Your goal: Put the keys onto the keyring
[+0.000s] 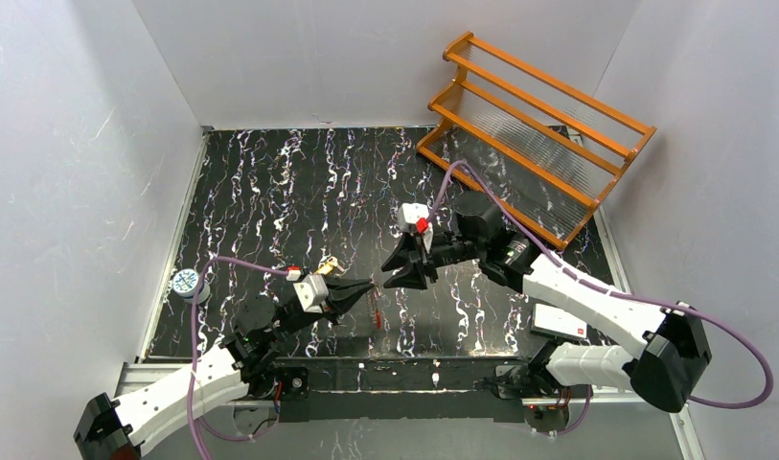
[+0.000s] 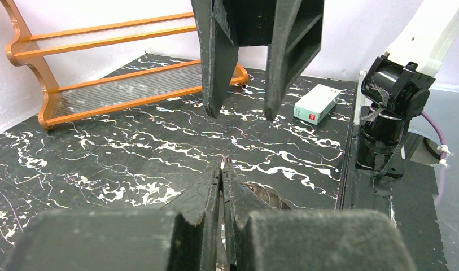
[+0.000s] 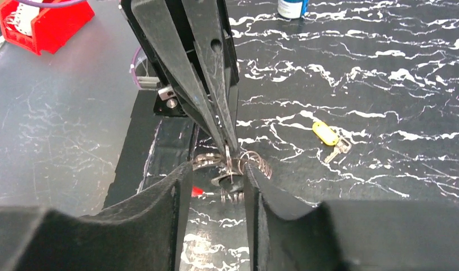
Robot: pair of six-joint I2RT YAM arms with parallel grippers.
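At the far left, well apart from my left fingers (image 1: 361, 286), a small bottle (image 1: 186, 284) stands on the desk (image 1: 270, 182). The keys (image 3: 325, 133), a yellow oval piece and a small silvery one lying end to end, rest on the desk near the far side of the left fingers, apart from the keyring (image 3: 256, 162).

My left fingers are pressed together. A thin loop of the keyring's wire stands up between their tips, so they are clamped on it. The rest of the whitish wire gathers in coils just under and beside those tips, with the short red section (image 3: 197, 192) just beneath them. I cannot tell whether a key sits among the coils.

My right fingers (image 3: 272, 209) stand apart, both still short of the left fingertips and the wire. They do not touch the wire.

Behind the right fingers, by that arm, lies a white box (image 1: 558, 323). Beyond them, in the far right corner, stands an orange rack (image 1: 534, 134).
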